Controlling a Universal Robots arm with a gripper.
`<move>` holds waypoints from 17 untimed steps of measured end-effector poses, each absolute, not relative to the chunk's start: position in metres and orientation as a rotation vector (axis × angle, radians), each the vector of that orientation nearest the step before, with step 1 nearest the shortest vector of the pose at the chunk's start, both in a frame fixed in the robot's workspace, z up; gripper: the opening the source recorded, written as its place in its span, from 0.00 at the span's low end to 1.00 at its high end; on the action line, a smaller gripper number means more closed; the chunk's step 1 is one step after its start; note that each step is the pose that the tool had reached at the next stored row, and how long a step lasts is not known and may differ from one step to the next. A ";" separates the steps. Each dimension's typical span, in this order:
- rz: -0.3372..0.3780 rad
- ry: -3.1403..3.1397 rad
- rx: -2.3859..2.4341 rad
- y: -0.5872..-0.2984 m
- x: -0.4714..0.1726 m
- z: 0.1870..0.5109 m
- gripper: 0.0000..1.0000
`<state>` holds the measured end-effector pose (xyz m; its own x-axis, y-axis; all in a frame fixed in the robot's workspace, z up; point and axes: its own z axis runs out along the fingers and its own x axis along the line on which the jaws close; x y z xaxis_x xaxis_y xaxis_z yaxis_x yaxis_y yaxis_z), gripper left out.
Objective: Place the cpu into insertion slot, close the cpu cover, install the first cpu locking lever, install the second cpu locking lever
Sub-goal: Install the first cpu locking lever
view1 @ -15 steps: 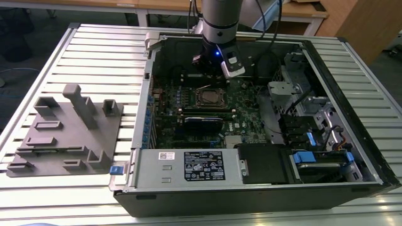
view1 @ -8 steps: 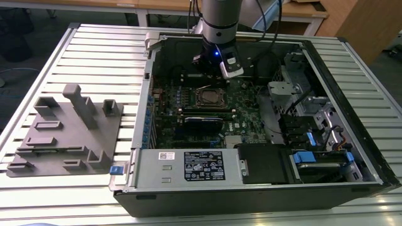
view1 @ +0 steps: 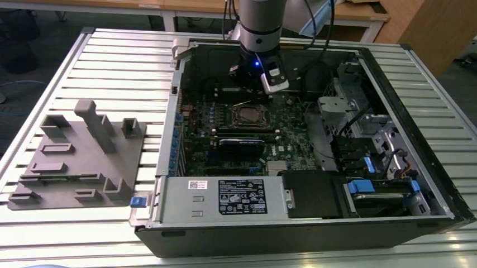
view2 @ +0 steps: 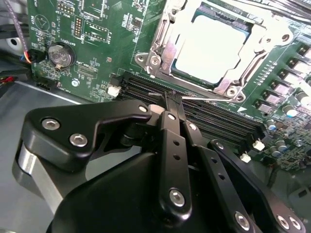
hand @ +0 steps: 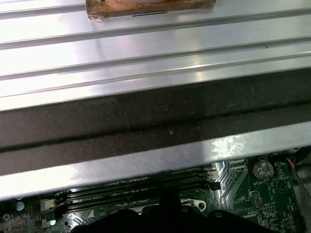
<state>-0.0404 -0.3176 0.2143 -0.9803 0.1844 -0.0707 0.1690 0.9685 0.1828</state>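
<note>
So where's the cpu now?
In the slot on the board: the cpu lies just beyond the tool and the long black slots in the second wrist view.

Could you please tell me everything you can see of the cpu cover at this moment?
The cpu cover is a thin, silvery metal frame with a large square window. It appears to lie down flat over the socket on the green board, and the pale metal top of the cpu shows through the window. Round fasteners sit by its visible corners. The gripper hangs beside it over the black memory slots, apparently not touching it.
</note>
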 end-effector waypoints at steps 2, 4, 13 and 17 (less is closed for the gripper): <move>0.270 3.028 0.272 -0.318 -0.041 0.214 0.11; 0.270 3.027 0.278 -0.318 -0.041 0.214 0.11; 0.268 3.021 0.310 -0.318 -0.043 0.213 0.11; 0.267 3.018 0.332 -0.318 -0.044 0.212 0.11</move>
<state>-0.0436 -0.3177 0.2124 -0.9719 0.2237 -0.0738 0.2073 0.9610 0.1833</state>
